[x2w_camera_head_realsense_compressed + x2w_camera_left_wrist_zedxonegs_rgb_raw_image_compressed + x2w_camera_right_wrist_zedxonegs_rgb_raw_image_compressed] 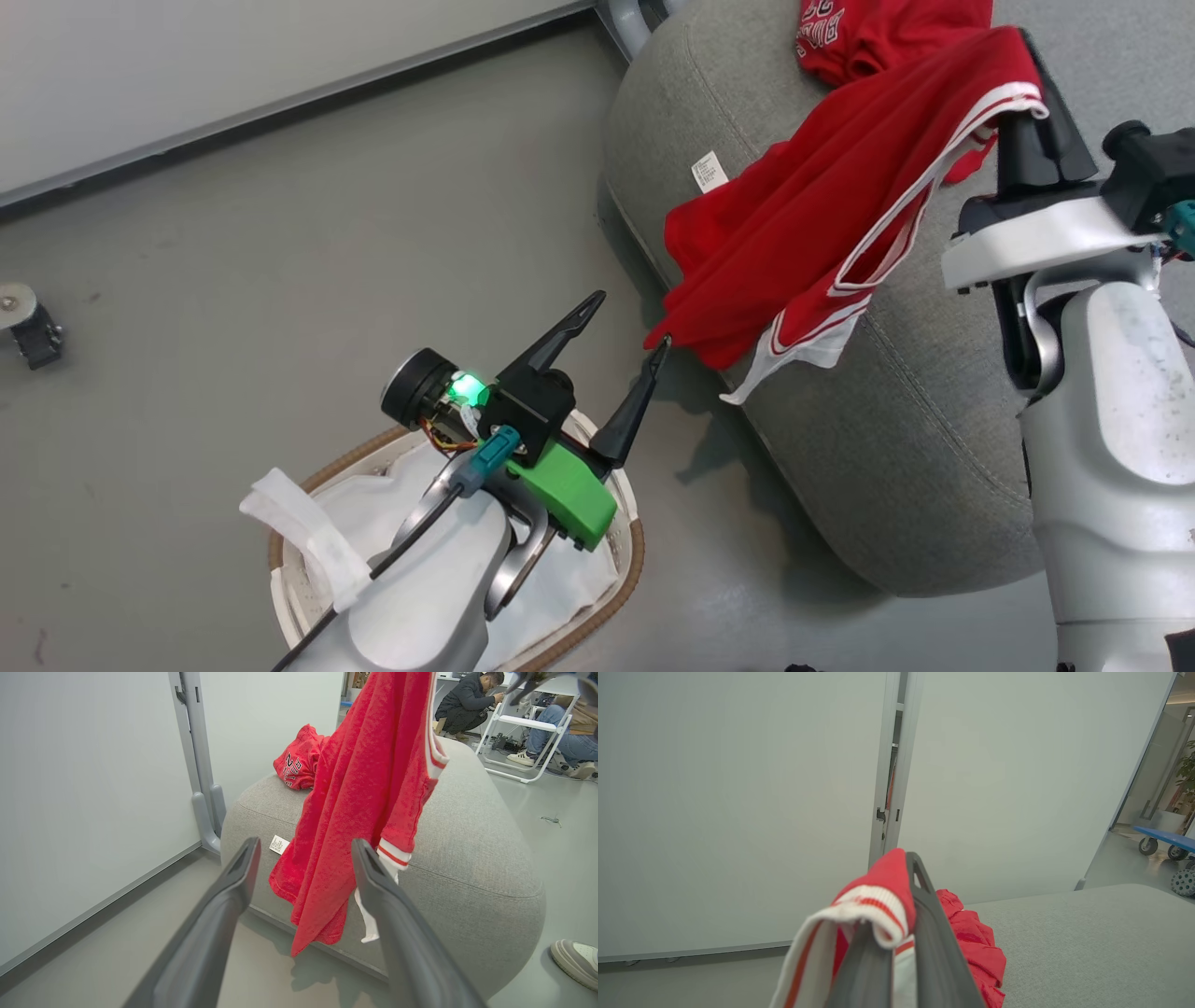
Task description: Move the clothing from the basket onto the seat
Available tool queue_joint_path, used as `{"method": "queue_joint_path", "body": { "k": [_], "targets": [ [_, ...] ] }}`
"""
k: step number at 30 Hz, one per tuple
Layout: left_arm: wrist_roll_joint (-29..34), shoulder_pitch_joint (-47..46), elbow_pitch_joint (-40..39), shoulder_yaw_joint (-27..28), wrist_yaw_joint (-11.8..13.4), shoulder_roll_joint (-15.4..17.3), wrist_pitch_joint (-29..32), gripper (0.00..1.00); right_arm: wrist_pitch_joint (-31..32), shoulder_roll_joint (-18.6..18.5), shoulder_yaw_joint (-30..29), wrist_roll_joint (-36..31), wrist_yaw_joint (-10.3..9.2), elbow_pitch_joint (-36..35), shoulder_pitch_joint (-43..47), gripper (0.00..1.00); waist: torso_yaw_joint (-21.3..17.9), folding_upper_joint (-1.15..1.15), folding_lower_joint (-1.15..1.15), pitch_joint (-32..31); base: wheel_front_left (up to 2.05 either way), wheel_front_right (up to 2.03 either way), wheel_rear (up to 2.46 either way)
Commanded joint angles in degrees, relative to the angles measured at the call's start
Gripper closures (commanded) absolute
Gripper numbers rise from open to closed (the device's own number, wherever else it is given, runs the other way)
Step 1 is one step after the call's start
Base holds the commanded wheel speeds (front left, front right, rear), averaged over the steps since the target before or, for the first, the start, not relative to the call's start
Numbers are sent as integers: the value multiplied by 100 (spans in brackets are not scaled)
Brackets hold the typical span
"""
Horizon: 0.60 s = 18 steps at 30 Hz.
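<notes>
My right gripper point(1038, 70) is shut on the white-trimmed edge of a red jersey point(822, 215) and holds it up over the grey seat point(915, 439). The jersey drapes across the seat's front edge, and its hem hangs down the side. In the right wrist view the striped trim point(873, 905) is pinched between the shut fingers of the right gripper point(911, 863). A second red garment point(859, 33) with lettering lies bunched on the seat. My left gripper point(631, 320) is open just before the jersey's lowest corner, above the basket point(635, 551). What shows of the basket's inside holds a white liner sheet point(373, 504).
A white wall panel with a grey post point(196, 756) runs behind the seat. A caster wheel point(28, 322) sits on the floor at left. People sit by a white folding chair point(528, 723) beyond the seat. A shoe point(574, 961) rests on the floor nearby.
</notes>
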Motion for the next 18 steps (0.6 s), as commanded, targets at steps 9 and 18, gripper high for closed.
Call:
{"method": "queue_joint_path", "body": {
  "k": [9, 18],
  "targets": [
    [118, -201, -257, -246, -44, -7, 4, 0, -29, -182, -711, -894, -6, -66, -1277, 100, 273, 54, 0, 633, 0, 0, 0],
    [257, -412, -312, -295, 25, 38, 4, 0, 16, -1467, -1437, -1345, -6, 280, -3134, 100, 907, 54, 0, 1204, 0, 0, 0]
  ]
}}
